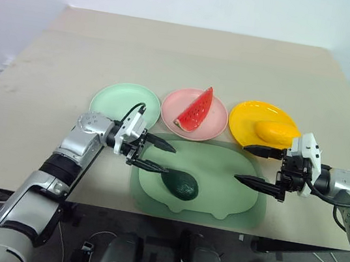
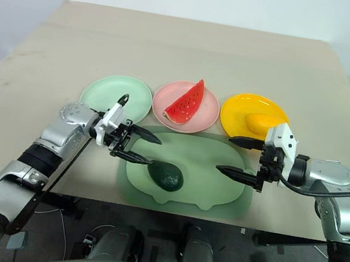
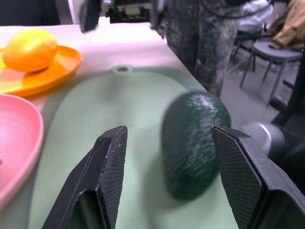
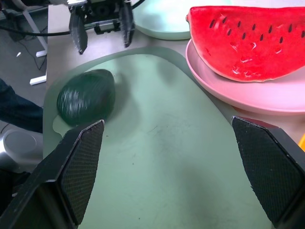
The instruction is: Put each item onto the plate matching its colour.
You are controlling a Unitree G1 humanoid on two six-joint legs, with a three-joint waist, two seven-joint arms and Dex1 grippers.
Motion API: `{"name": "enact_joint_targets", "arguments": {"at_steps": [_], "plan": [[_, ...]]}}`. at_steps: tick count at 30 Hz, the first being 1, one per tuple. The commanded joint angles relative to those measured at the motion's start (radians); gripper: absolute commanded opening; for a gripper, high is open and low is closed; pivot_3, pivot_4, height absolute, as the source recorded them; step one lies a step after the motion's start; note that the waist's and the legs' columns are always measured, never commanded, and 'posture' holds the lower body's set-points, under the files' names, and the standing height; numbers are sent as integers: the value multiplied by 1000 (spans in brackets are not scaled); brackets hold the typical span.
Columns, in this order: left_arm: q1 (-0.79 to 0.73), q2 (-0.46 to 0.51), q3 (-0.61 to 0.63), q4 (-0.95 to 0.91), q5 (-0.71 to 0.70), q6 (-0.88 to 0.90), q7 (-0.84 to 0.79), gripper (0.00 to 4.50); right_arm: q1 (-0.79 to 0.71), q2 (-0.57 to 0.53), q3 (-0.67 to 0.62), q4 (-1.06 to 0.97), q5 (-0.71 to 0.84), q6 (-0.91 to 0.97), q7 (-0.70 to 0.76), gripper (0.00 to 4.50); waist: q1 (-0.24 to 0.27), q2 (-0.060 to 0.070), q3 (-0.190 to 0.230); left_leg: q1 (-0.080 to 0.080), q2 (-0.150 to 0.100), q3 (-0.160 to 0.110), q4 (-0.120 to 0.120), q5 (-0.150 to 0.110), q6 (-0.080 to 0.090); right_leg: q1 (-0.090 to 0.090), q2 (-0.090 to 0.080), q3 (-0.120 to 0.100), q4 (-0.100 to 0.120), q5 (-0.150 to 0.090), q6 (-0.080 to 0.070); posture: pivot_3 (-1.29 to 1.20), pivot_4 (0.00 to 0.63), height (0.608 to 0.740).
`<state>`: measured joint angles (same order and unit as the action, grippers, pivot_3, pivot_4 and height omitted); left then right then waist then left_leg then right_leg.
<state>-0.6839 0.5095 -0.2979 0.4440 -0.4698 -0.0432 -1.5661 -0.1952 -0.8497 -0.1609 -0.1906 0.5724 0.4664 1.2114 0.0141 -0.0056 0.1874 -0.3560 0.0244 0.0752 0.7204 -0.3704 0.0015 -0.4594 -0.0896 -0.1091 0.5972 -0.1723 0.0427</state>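
The dark green avocado (image 1: 181, 185) lies on the green mat, blurred in both wrist views. My left gripper (image 1: 170, 159) is just left of it and slightly above, open, with nothing between its fingers; the avocado (image 3: 193, 143) sits just past the fingertips, nearer one finger. My right gripper (image 1: 241, 162) hovers open over the mat's right side, empty. The red watermelon wedge (image 1: 196, 111) rests on the pink plate (image 1: 218, 123). The yellow-orange mango (image 1: 274, 130) rests on the yellow plate (image 1: 246, 115). The mint green plate (image 1: 117, 101) holds nothing.
The large green pig-shaped mat (image 1: 230, 202) lies at the table's near edge, in front of the row of three plates. The beige table (image 1: 193, 54) stretches behind the plates. Chairs and a person's legs show beyond the table edge in the left wrist view.
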Motion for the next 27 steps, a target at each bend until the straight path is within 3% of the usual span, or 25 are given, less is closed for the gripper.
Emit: {"name": "enact_joint_targets", "arguments": {"at_steps": [1,5,16,27], "plan": [[-32,-7,34,-51,11,70,16,3297,-4,-1,-13,-16,13,-5,-3,4500,0,0,0,0,0,0,0,0,0,0,0,0,0,0,0,0,150,736],[-35,-12,42,-102,16,81,-8,4472,1,-3,-16,-18,13,-5,-6,4500,0,0,0,0,0,0,0,0,0,0,0,0,0,0,0,0,150,736],[-26,-15,-26,-216,101,149,-23,4472,40,-17,-33,-29,11,-14,-1,4500,1,0,0,0,0,0,0,0,0,0,0,0,0,0,0,0,150,736],[-43,-65,-70,-206,188,127,-12,4472,145,-52,-87,-6,-8,-123,68,4500,0,0,0,0,0,0,0,0,0,1,0,0,0,0,0,0,150,736]]}}
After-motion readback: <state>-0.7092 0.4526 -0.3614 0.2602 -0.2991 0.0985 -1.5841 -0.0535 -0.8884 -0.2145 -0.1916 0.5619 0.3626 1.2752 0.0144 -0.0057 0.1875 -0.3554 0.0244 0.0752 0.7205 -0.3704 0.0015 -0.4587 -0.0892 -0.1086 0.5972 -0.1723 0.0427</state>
